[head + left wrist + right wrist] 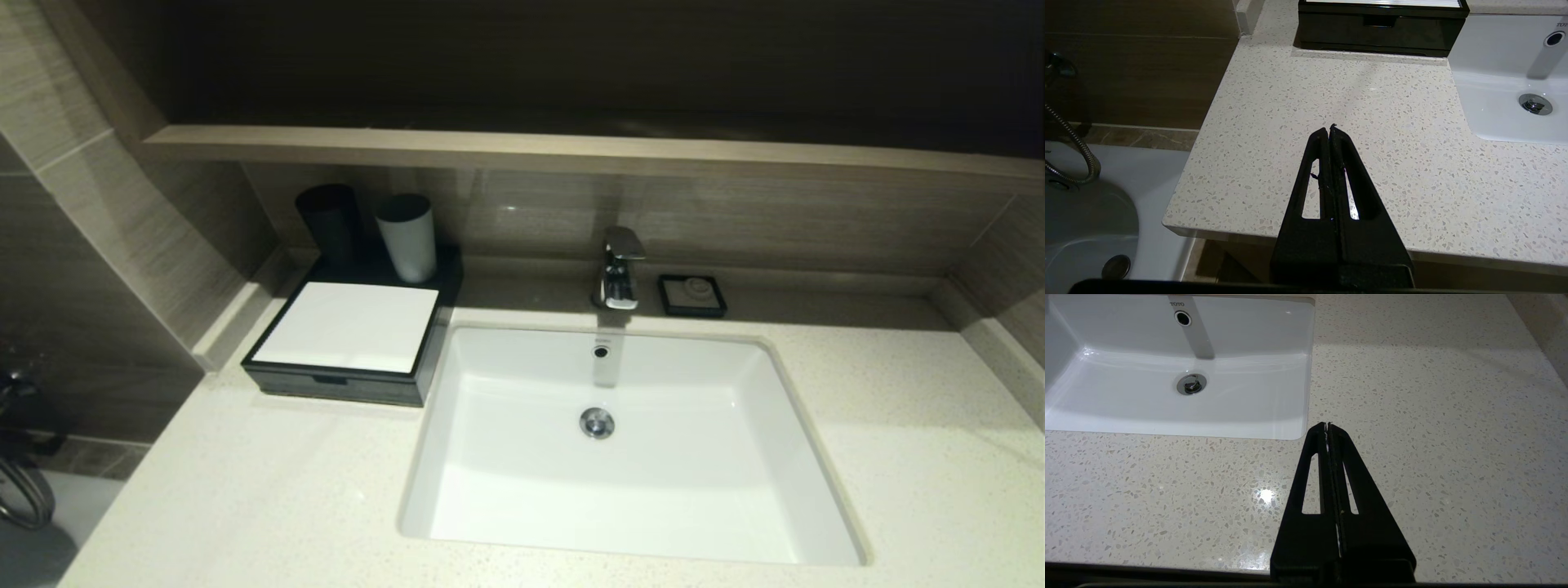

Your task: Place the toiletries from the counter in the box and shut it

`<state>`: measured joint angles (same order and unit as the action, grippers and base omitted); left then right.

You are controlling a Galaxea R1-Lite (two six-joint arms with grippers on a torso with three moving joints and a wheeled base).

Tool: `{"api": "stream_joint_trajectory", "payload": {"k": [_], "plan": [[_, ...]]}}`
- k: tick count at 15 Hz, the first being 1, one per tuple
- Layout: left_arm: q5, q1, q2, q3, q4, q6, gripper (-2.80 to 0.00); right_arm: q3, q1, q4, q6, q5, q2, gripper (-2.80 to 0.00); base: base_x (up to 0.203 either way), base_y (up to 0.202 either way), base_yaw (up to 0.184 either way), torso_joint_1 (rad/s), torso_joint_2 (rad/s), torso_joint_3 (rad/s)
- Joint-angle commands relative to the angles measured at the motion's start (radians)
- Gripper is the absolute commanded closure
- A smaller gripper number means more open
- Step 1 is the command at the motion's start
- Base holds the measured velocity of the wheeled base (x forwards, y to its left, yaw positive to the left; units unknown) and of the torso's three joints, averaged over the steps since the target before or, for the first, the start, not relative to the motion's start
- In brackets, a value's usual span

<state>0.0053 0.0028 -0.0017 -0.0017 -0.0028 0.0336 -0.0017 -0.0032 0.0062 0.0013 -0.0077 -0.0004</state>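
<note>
The black box [343,380] with its flat white top panel stands on the speckled counter [245,490] left of the sink, drawer pushed in flush; its front [1380,34] shows in the left wrist view too. The toiletries are out of view. My left gripper [1329,128] hangs shut and empty over the counter's front left part, well short of the box. Over the counter right of the basin, my right gripper [1327,425] is shut with nothing in it. Neither arm shows in the head view.
A white sink basin [506,457] is set in the counter, with a chrome tap [619,269] behind it. A black cup [329,220] and a grey cup [406,237] stand behind the box. A small black soap dish [692,295] sits right of the tap.
</note>
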Motion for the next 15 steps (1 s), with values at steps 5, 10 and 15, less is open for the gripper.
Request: {"api": "stream_joint_trajectory", "payload": {"k": [5,10,15], "plan": [[0.001,0.0,0.002,0.0,0.0,0.002,0.0,0.0,0.0,0.0,-0.001,0.0,-0.001,0.0,0.0,0.0,0.0,0.0,0.0,0.0],[0.001,0.0,0.002,0.0,0.0,0.002,0.0,0.0,0.0,0.0,0.002,0.0,-0.001,0.0,0.0,0.0,0.0,0.0,0.0,0.0],[0.001,0.0,0.002,0.0,0.0,0.002,0.0,0.0,0.0,0.0,0.002,0.0,-0.001,0.0,0.0,0.0,0.0,0.0,0.0,0.0]]}}
